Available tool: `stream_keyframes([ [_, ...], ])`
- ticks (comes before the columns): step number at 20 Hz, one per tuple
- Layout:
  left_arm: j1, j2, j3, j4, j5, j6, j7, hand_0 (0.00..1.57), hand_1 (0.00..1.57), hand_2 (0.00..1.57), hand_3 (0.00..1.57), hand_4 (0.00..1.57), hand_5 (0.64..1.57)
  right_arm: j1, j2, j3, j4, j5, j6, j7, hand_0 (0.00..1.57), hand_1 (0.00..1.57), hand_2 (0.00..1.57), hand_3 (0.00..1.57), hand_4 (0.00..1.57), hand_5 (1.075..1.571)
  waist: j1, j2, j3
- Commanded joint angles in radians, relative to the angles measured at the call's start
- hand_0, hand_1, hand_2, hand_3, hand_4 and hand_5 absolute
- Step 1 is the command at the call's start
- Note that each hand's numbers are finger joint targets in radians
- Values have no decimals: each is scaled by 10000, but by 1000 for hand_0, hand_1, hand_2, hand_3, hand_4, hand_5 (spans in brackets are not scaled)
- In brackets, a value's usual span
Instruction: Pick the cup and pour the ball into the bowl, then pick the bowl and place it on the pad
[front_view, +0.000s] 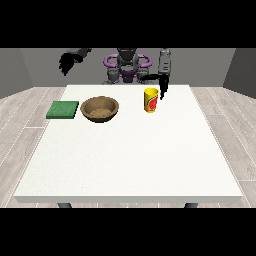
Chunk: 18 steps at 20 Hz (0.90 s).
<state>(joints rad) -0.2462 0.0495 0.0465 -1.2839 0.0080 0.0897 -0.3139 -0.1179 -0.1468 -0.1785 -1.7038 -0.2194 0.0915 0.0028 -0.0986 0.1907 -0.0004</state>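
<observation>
Grey walls and a pale plank floor frame what I see from across the white surface (130, 155), which fills most of the view with the robot small at its far edge.

Starting at the left, the robot hand at the view's left (65, 63) is raised in the air, off the far left corner of the surface, well apart from everything on it. Its fingers hang downward in a loose curl and hold nothing that I can make out.

Below it, near the left edge of the surface, lies the green pad (63, 109), flat and square. Just to its right, apart from it, sits the brown bowl (100, 108), upright; its inside looks speckled and I cannot pick out anything lying in it.

Further right stands the yellow cup (151, 100), upright, on the far half of the surface. It carries a red label on its side; I cannot read any lettering or brand on it. I cannot see the ball from this angle.

At the cup's right side, the robot hand at the view's right (163, 88) points down from its forearm, fingertips level with the cup's rim and just beside it. I cannot tell whether it touches the cup, nor whether its fingers are spread or closed.
</observation>
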Motion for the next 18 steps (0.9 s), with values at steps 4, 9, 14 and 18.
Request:
stream_keyframes([
  [4, -846, 145, 785, 2921, 215, -260, -1622, 0, 0, 0, 0, 162, 1432, 219, -70, -34, 154, -275, 365, 156, 0, 0, 0, 0, 672, 1562, -308, -320, -2],
  [9, -1862, 542, 1250, 4313, 377, -533, -2391, 0, 0, 0, 0, 183, 1423, -44, -225, -247, 938, -136, 620, -686, 0, 0, 0, 0, 675, 1564, -288, 32, 0],
  [14, -2566, 579, 2010, 5588, 655, 13, -3292, 0, 0, 0, 0, 887, 1555, -511, -807, -554, 349, -877, 1127, -35, 0, 0, 0, 0, 674, 1566, -1023, 778, -8],
  [18, -1965, 387, 1101, 5827, -865, 1566, -3754, 1226, 1226, 1571, 1571, 1336, 1481, -807, -1320, -1073, 760, -1226, 1298, 164, 0, 0, 0, 140, 647, 1569, -963, 574, -3],
])
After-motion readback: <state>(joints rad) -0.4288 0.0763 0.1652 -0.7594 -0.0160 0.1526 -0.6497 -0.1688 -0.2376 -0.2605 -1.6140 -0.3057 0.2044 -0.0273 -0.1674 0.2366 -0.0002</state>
